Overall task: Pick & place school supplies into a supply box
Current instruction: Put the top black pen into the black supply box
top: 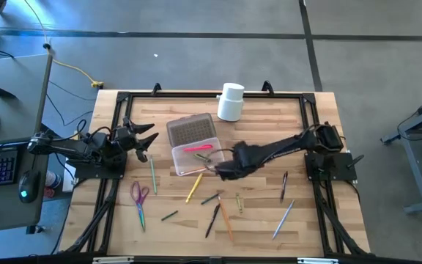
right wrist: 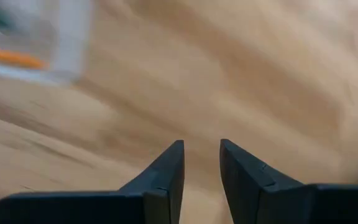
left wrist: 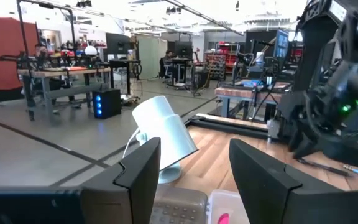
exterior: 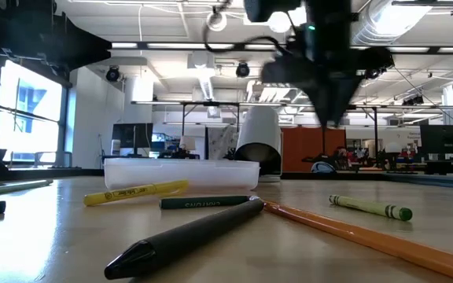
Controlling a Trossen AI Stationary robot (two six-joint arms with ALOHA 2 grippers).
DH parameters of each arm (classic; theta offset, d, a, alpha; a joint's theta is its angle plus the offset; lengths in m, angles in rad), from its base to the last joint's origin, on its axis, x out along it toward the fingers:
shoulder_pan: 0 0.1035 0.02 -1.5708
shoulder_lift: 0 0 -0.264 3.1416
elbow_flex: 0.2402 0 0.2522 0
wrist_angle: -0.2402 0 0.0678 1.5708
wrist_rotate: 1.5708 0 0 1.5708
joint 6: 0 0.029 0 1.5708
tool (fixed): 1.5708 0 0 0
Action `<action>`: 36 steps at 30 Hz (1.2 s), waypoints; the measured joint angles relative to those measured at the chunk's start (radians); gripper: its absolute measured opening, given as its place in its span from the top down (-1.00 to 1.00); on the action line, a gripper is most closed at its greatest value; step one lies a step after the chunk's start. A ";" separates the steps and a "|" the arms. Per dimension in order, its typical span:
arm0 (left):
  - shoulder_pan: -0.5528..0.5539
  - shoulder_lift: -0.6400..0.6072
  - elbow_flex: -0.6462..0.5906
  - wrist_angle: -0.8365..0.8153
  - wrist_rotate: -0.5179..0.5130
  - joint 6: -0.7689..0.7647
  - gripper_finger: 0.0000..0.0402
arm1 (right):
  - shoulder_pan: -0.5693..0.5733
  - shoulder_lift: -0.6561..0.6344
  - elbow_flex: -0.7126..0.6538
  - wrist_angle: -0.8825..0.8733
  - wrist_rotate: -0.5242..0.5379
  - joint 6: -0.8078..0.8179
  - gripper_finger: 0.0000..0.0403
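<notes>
The clear supply box [top: 194, 159] lies open at the table's middle, its greyish lid [top: 191, 130] folded back toward the far side. A pink pen [top: 197, 148] lies inside. My right gripper [top: 215, 169] hangs just off the box's right near corner, over bare wood [right wrist: 202, 149], fingers a little apart and empty. It also shows in the low view [exterior: 333, 118]. My left gripper [top: 148, 141] waits open at the table's left, left of the lid. Pens, pencils and crayons lie loose on the near half. Pink-purple scissors [top: 139, 195] lie near left.
A white cylindrical container [top: 231, 101] stands at the far middle. Loose on the wood: a green pencil [top: 152, 174], yellow highlighter [top: 194, 188], black pen [top: 212, 219], orange pencil [top: 226, 218], silver pen [top: 283, 219], another black pen [top: 284, 185]. A desk with a keyboard stands left of the table.
</notes>
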 joint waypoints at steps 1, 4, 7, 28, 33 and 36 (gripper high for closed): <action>0.000 0.000 0.000 -0.001 0.000 0.000 -0.12 | 0.015 0.000 -0.022 -0.023 -0.037 0.062 0.58; 0.000 0.000 0.000 -0.011 0.000 0.000 -0.12 | 0.061 0.000 -0.090 -0.037 -0.179 0.186 0.58; 0.000 0.000 0.000 -0.010 0.000 0.000 -0.12 | 0.105 0.000 -0.149 0.016 -0.351 0.288 0.58; 0.000 0.000 0.000 -0.007 0.002 -0.001 -0.12 | 0.280 -0.180 -0.482 0.274 -0.406 0.582 0.58; 0.000 0.000 0.000 -0.002 0.002 -0.001 -0.12 | 0.296 -0.233 -0.549 0.296 -0.391 0.612 0.58; 0.000 0.000 0.000 -0.001 0.002 -0.001 -0.12 | 0.296 -0.254 -0.570 0.291 -0.394 0.626 0.58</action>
